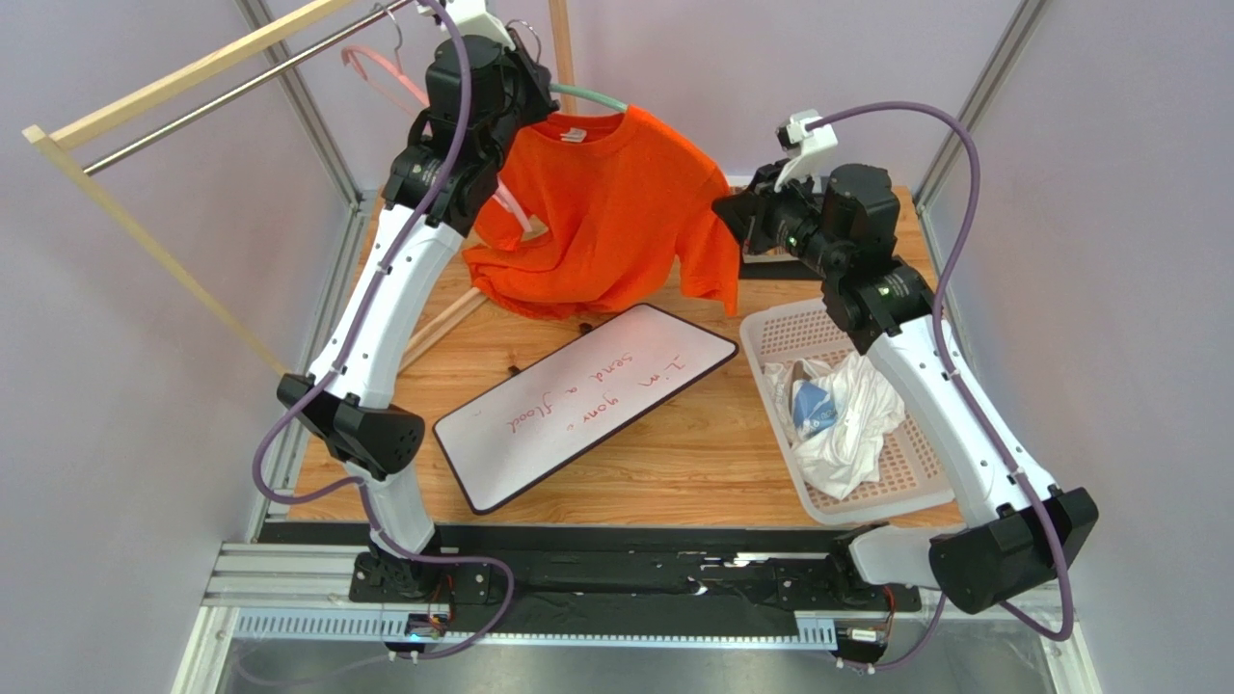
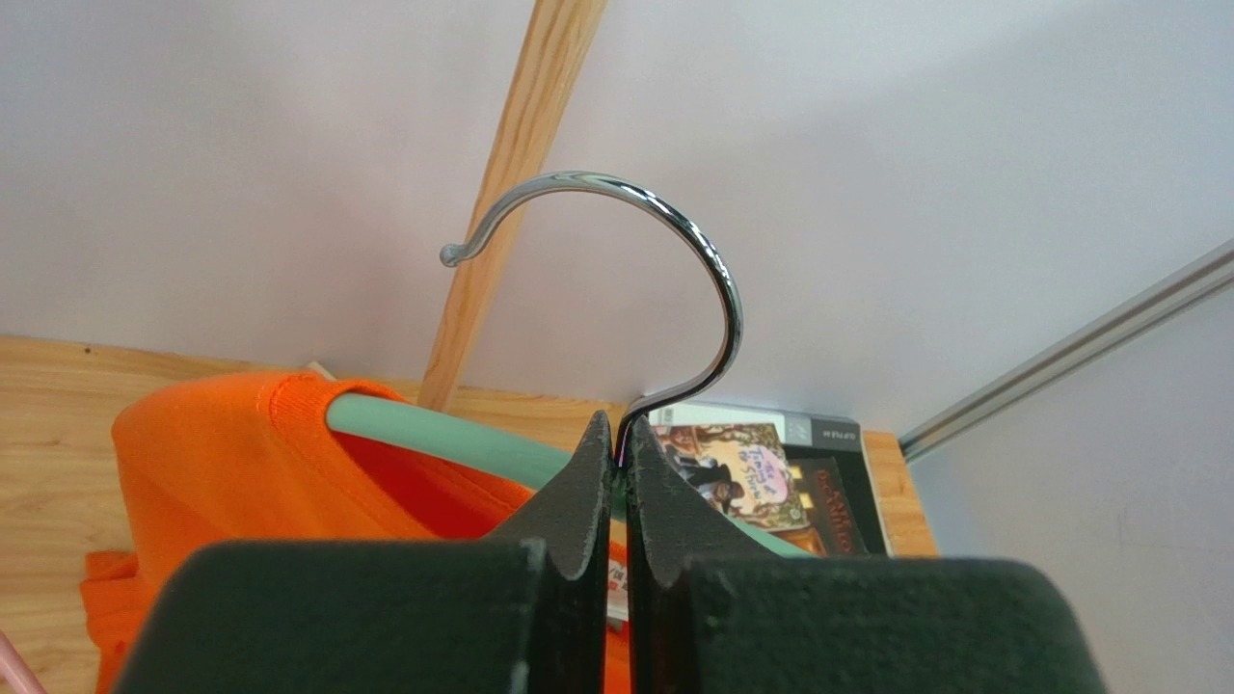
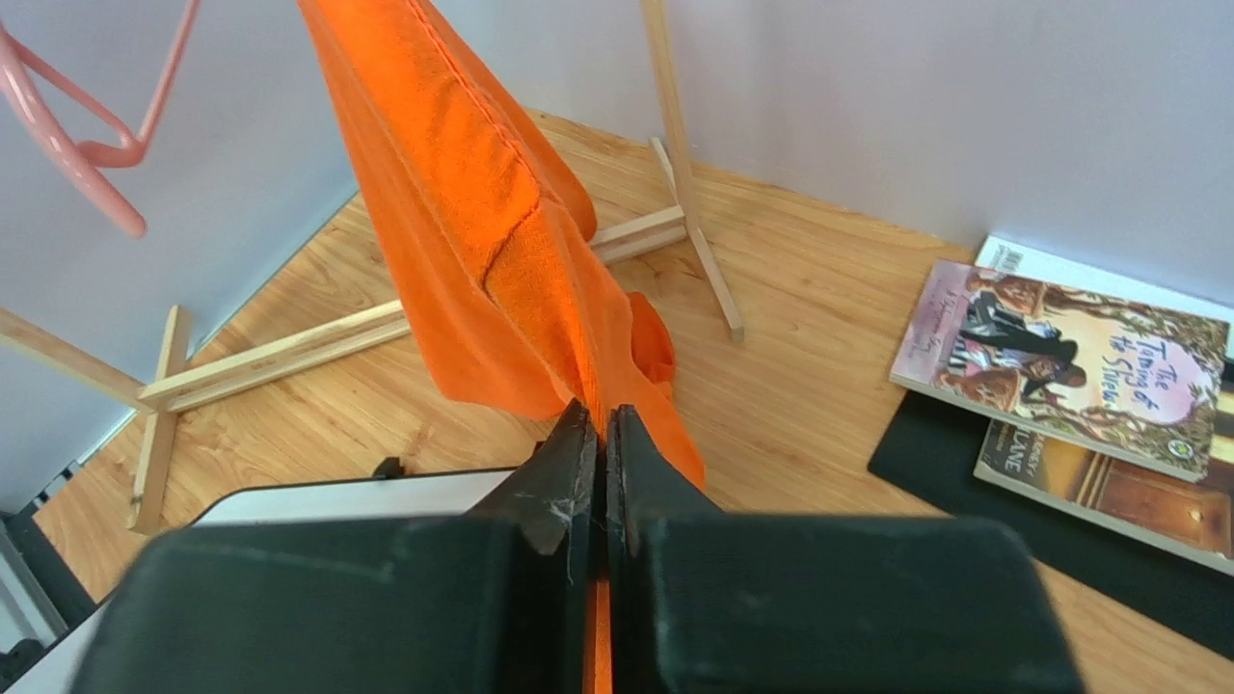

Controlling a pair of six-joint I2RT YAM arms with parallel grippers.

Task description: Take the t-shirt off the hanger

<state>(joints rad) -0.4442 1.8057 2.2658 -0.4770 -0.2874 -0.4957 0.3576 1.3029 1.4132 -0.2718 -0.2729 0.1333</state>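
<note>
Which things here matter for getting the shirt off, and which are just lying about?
In the job: orange t-shirt, green hanger, left gripper, right gripper.
Lying about: whiteboard, basket, books, pink hanger.

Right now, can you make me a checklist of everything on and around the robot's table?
Surface: wooden table, whiteboard and basket on it.
Job's things: orange t-shirt draped on the green hanger; its metal hook is on no rail.
Clutter: whiteboard with writing, white basket holding cloths, books, pink hanger, wooden rack.
Grippers: left gripper shut on the hook's stem; right gripper shut on the t-shirt's edge.
Cables: purple cables loop along both arms.
Surroundings: grey walls, metal frame.
</note>
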